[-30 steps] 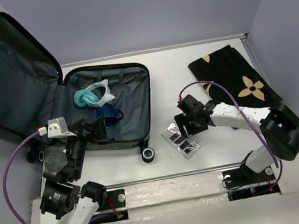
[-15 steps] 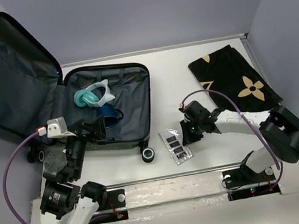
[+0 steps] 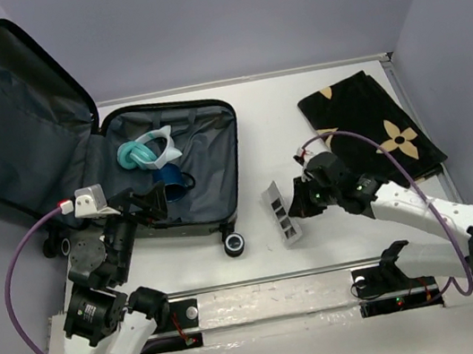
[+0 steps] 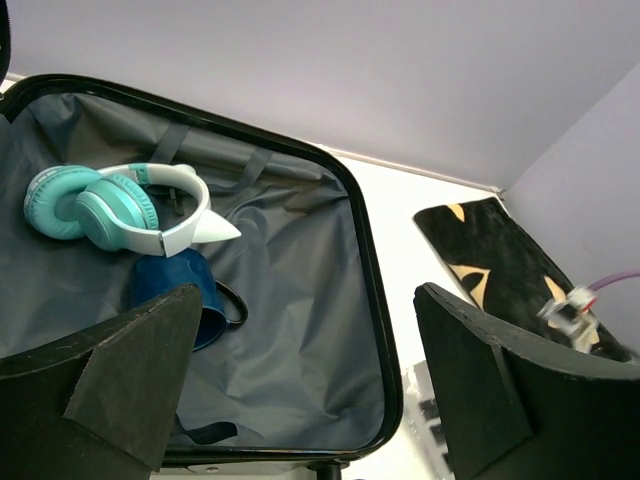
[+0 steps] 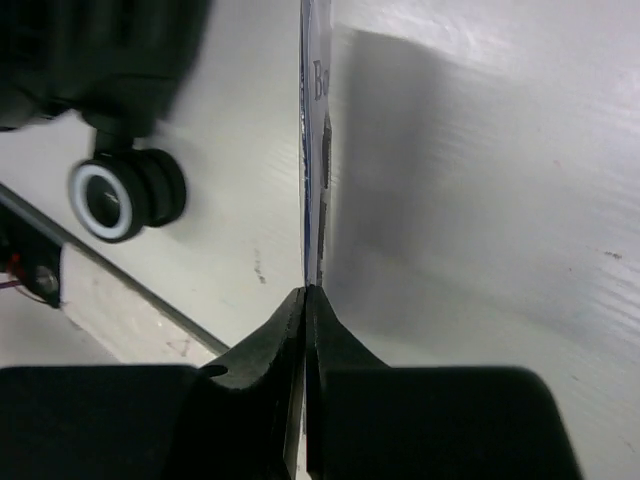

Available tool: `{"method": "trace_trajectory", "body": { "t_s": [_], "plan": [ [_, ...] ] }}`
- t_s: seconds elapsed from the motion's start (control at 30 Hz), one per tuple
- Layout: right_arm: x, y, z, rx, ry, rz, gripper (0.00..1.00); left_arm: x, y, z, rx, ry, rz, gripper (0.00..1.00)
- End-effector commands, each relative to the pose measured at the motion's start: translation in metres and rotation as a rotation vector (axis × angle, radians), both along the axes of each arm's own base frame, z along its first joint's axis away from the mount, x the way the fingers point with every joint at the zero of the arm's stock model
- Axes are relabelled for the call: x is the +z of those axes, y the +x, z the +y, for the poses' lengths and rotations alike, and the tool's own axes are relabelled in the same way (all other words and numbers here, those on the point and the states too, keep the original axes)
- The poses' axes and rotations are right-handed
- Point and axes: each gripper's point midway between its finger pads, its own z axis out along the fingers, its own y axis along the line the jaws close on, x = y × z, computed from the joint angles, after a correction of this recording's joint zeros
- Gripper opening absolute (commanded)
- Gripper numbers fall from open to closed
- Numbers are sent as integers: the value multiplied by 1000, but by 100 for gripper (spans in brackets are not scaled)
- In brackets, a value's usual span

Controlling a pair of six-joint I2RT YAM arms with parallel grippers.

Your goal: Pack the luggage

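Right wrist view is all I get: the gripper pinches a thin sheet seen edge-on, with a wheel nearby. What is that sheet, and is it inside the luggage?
Observer: A clear packet of small dark items. The right gripper holds it outside the luggage, right of its wheel.
Operator: Anything in the luggage?
Observer: Teal headphones and a blue cup lie on its lining.
Operator: And the left gripper?
Observer: The left gripper is open and holds nothing, hovering at the luggage's near edge.
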Motion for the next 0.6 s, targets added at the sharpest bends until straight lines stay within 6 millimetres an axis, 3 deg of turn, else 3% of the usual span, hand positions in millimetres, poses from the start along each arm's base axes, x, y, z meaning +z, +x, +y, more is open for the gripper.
{"method": "trace_trajectory", "body": {
  "t_s": [0.0,0.03,0.07,0.13,0.17,0.2,0.23,0.27,0.3,0.33,0.37,0.4,0.43,0.47,0.5,0.53,0.57],
  "plan": [
    [90,32,24,-1,148,-205,7,19,2,-1,-2,-18,-55,99],
    [102,38,28,0,161,-232,7,18,2,-1,-2,-18,-55,99],
    [145,54,38,3,206,-318,7,18,2,0,0,-18,-55,99],
    [151,63,41,5,193,-342,7,18,1,0,-2,-18,-55,99],
    [180,74,48,7,218,-404,7,18,1,0,1,-19,-57,99],
    [182,83,55,13,211,-405,7,18,1,0,1,-18,-55,99],
    [200,86,58,17,237,-438,7,18,1,0,1,-19,-57,99],
    [200,95,66,21,234,-439,7,18,0,1,1,-19,-57,99],
    [224,105,74,19,275,-488,7,18,0,0,0,-20,-56,99],
    [230,111,81,23,290,-496,7,17,1,0,-1,-19,-54,99],
    [217,123,94,35,281,-465,7,18,1,0,-2,-21,-56,99],
    [236,132,107,42,331,-487,7,18,1,0,-4,-21,-56,99],
    [233,139,116,42,341,-471,7,18,1,0,-2,-24,-57,99],
    [212,152,132,46,344,-413,7,19,0,0,-2,-23,-59,99],
    [223,162,142,42,374,-421,9,18,0,0,-1,-24,-57,99],
    [220,168,148,37,379,-406,21,18,0,1,1,-26,-58,99],
    [215,176,152,16,370,-398,56,17,0,0,-1,-25,-57,99]
  ]
}}
